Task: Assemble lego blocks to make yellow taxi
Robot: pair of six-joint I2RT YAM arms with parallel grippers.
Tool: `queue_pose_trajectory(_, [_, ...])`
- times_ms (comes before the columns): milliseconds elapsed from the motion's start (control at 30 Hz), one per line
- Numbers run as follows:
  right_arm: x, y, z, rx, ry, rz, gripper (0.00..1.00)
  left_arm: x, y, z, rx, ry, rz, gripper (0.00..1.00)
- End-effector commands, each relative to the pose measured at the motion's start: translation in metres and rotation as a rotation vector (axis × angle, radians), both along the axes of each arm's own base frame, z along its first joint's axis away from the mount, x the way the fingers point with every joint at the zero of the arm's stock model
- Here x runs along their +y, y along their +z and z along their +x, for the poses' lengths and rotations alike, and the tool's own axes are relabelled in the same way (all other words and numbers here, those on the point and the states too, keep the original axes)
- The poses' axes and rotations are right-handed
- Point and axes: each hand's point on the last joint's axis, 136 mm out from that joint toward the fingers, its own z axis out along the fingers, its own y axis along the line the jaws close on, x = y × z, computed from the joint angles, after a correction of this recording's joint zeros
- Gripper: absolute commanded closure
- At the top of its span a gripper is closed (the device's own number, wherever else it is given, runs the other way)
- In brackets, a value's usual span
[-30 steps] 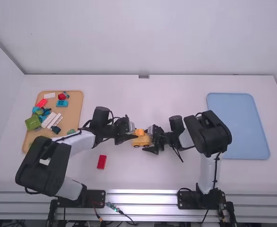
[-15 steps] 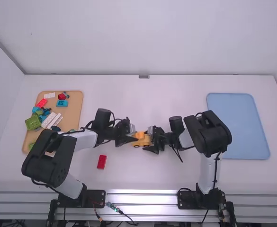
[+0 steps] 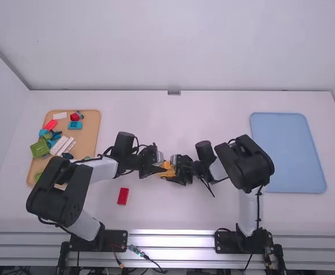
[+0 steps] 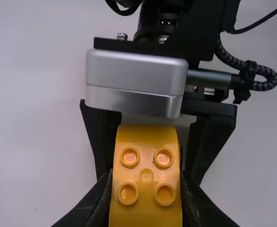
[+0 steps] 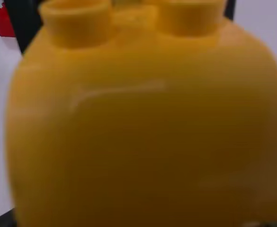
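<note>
One yellow block [image 4: 146, 176] sits pinched in left gripper [image 4: 146, 195] mid-way across white table [image 3: 213, 212]; right gripper [image 3: 177, 171] now lies farther left, closer in over the block, its hold impossible to tell; likely bracing for pressing taxi parts together.

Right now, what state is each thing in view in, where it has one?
Left gripper: fingers closed on the yellow block.
Yellow block: held, studs uncovered.
Right gripper: at the yellow block, opposite the left gripper.
Red brick: loose on the table.
Tan tray: holding loose blocks.
Green block: on the tan tray.
</note>
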Motion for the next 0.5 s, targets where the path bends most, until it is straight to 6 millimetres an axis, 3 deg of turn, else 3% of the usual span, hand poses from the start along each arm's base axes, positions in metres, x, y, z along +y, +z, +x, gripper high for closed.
queue_pose_trajectory(0, [-0.003, -0.007, 0.003, 0.005, -0.018, -0.021, 0.3, 0.001, -0.005, -0.006, 0.022, -0.01, -0.003, 0.98])
queue_pose_trajectory(267, [-0.002, -0.006, -0.001, 0.026, -0.006, -0.01, 0.3, -0.001, -0.016, 0.0, 0.04, -0.016, -0.009, 0.98])
queue_pose_trajectory(467, [-0.009, -0.006, 0.004, 0.037, -0.036, -0.008, 0.24, -0.003, -0.019, 0.001, 0.052, -0.046, -0.006, 0.98])
